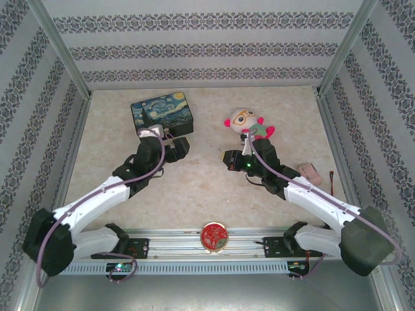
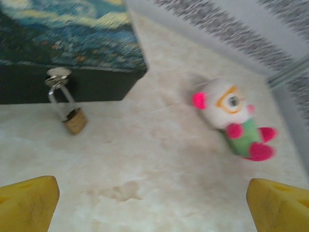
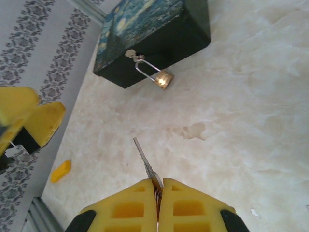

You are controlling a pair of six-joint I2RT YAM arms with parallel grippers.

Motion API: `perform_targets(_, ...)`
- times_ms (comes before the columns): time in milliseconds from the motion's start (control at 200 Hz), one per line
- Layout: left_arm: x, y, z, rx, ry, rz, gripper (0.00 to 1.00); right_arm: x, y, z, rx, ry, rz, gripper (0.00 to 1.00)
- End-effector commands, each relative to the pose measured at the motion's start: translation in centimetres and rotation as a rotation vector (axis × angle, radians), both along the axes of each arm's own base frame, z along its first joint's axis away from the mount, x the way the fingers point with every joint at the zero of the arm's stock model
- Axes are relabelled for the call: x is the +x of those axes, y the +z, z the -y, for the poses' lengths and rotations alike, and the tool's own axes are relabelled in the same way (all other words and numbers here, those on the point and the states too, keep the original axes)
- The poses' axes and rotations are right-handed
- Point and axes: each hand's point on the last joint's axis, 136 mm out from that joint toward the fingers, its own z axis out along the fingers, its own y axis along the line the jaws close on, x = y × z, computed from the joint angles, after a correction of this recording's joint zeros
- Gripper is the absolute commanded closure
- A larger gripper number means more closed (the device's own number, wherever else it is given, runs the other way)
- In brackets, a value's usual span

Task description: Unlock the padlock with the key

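- Brass padlock [image 3: 164,79] hangs from the tin box [image 3: 159,29] hasp, toward the tabletop's [image 1: 194,188] far-left corner.
- Right gripper [image 3: 158,186] clamps the key [image 3: 142,154], blade aimed toward the padlock.
- Left gripper [image 2: 153,205] stands open, free to steady it.

You see the left gripper [image 1: 175,145] just beside the painted tin box [image 1: 162,111]. The right gripper [image 1: 227,159] sits near the plush doll [image 1: 249,123].

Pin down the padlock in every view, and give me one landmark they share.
Top external: too small to tell, at the near side of the starry tin box.
Left wrist: padlock left of centre, shackle through the box's hasp.
Right wrist: padlock upper centre, against the box's dark front.
Shared landmark: the tin box.
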Motion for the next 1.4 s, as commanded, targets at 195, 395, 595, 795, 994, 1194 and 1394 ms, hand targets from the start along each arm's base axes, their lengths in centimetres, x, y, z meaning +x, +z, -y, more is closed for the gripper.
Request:
perform_targets(195,4.4,-5.3,-2.5,0.35,0.164,-0.171,0.01,0.7,-1.1,0.9,-0.07,-0.041,-0.02,1.0)
perform_targets(395,7.4,-8.4,-2.4,0.477,0.215,-0.29,0.01,1.0,-1.5,1.6,-0.09,-0.07,-0.031,1.0)
perform_targets(595,9.1,-11.2,-3.2,0.535,0.282,-0.391,0.03,1.1,-1.4,2.6,-0.097,-0.101,-0.019,1.0)
perform_targets(795,10.4,-13.9,-4.0,0.386,0.311,-0.424,0.07,1.2,-1.7,3.1,-0.101,-0.112,-0.021,1.0)
perform_targets(994,12.3,-14.6,-4.4,0.258,0.308,-0.395,0.11,1.2,-1.7,3.0,-0.095,-0.101,-0.02,1.0)
perform_targets(1194,13.0,-15.4,-4.9,0.269,0.328,-0.419,0.22,1.2,-2.0,2.8,-0.09,-0.095,-0.028,1.0)
perform_targets(1394,12.1,-15.6,-5.2,0.273,0.328,-0.429,0.36,1.1,-2.1,2.8,-0.086,-0.092,-0.033,1.0)
